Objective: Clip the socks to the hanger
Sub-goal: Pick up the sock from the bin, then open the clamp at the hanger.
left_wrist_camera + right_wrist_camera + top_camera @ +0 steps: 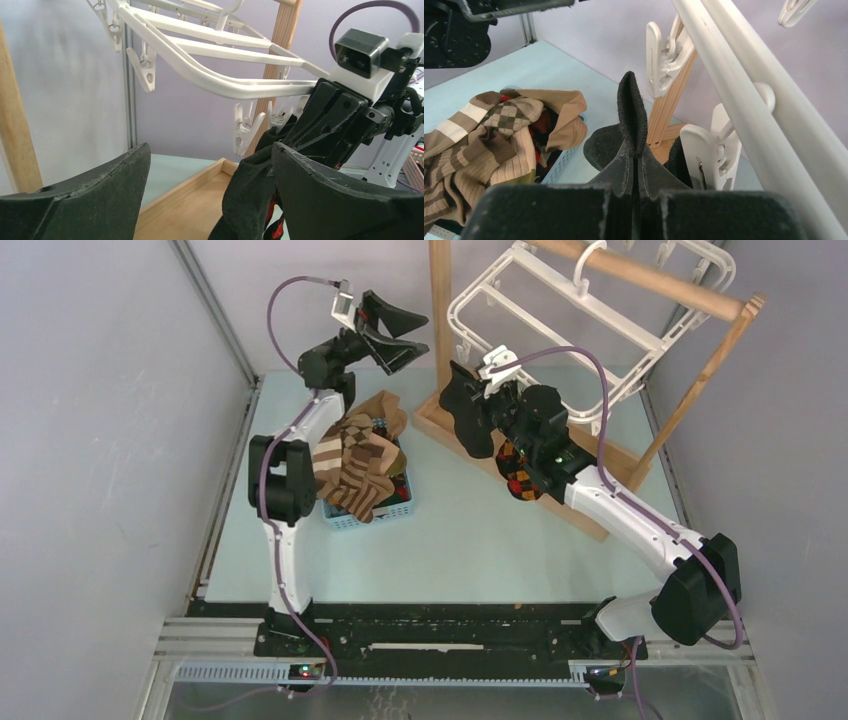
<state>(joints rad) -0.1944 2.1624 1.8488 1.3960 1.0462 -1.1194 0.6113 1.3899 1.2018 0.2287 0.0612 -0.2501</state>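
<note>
A white hanger [560,315] hangs by its hook on the wooden rail, its clips dangling below. My right gripper [462,400] is shut on a black sock [631,112] whose cuff sticks up above the fingertips, just left of a white clip [709,155]. The sock's red and orange argyle part [515,478] hangs under the wrist. My left gripper [415,332] is open and empty, raised left of the hanger. In the left wrist view its gripper [211,150] faces the held sock [250,195] and a clip [247,132]. More socks [355,460] fill the basket.
A small blue basket [372,516] stands on the table by the left arm. The tan wooden stand's post [440,310] rises between the two grippers, and its base tray [450,425] lies under the hanger. Grey walls close in both sides.
</note>
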